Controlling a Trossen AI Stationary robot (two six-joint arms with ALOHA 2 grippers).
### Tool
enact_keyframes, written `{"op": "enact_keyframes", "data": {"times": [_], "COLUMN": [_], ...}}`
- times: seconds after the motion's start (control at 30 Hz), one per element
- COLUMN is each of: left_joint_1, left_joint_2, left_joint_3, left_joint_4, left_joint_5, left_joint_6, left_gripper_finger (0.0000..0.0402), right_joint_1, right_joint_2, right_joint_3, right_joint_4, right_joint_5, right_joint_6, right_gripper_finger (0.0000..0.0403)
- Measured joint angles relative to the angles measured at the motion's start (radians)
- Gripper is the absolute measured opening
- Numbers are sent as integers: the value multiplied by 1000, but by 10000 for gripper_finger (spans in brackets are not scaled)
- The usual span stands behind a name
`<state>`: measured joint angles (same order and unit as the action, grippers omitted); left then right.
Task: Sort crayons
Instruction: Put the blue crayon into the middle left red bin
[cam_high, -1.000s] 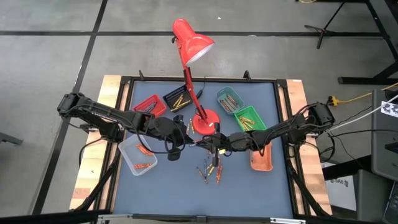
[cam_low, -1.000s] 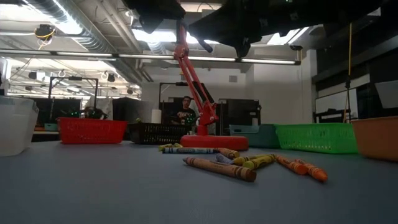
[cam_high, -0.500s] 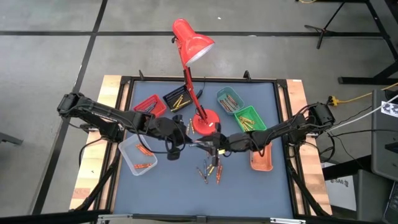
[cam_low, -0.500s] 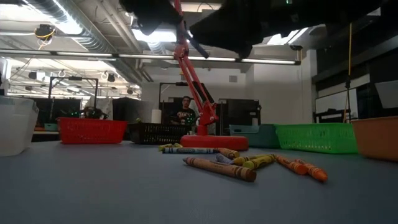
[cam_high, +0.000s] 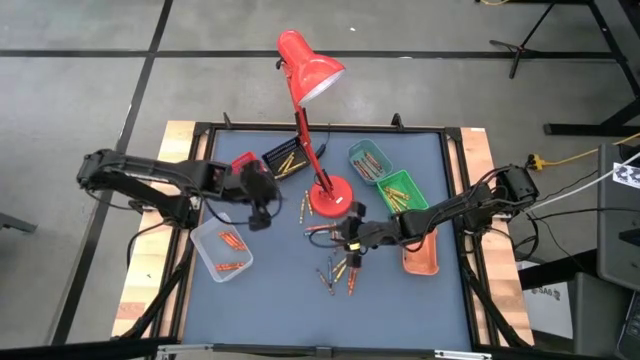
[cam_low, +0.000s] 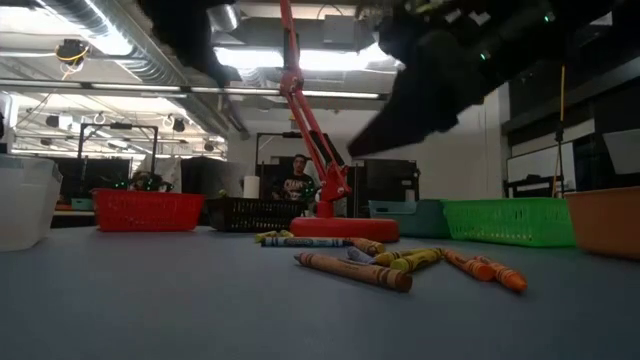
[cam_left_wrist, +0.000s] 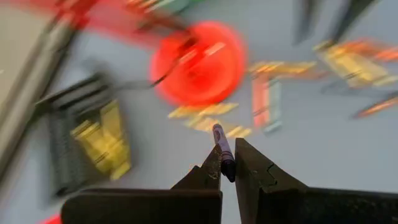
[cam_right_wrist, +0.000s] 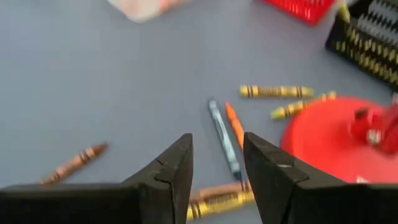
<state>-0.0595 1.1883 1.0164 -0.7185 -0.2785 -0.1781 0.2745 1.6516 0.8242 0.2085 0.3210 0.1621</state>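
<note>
The left end effector (cam_left_wrist: 227, 167) is pinching 1 thin dark purple wax crayon (cam_left_wrist: 222, 148) near its end; it could be slipping out mid-carry. The right end effector (cam_right_wrist: 217, 163) is spread.

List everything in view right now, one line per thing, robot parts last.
Desk lamp: one, red, round base at table centre.
Red tray: one, far left, partly under the left arm.
Black tray: one, right of the red tray, yellow crayons inside.
Teal tray: one, far right of the lamp.
Green tray: one, beside the teal tray, crayons inside.
Orange tray: one, right side.
Clear tray: one, left front, a few orange crayons inside.
Loose crayons: about a dozen, mixed colours, in front of the lamp base.
Person: one, in the room beyond.
Left gripper: shut on a dark crayon, near the red tray.
Right gripper: open, above the loose crayons.
</note>
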Motion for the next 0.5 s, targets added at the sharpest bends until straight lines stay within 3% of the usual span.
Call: {"op": "enact_keyframes", "data": {"times": [0.27,0.5], "left_joint_1": [116,229], "left_joint_2": [-97,-96], "left_joint_3": [0,0], "left_joint_4": [-412,-588], "left_joint_5": [-280,-310], "left_joint_6": [-144,-264], "left_gripper_finger": [2,2], "right_joint_1": [0,1], "right_joint_2": [0,0], "right_joint_3": [0,0], "right_joint_4": [-82,-86], "right_joint_5": [-17,-79], "right_joint_6": [41,51], "right_gripper_finger": [140,140]}}
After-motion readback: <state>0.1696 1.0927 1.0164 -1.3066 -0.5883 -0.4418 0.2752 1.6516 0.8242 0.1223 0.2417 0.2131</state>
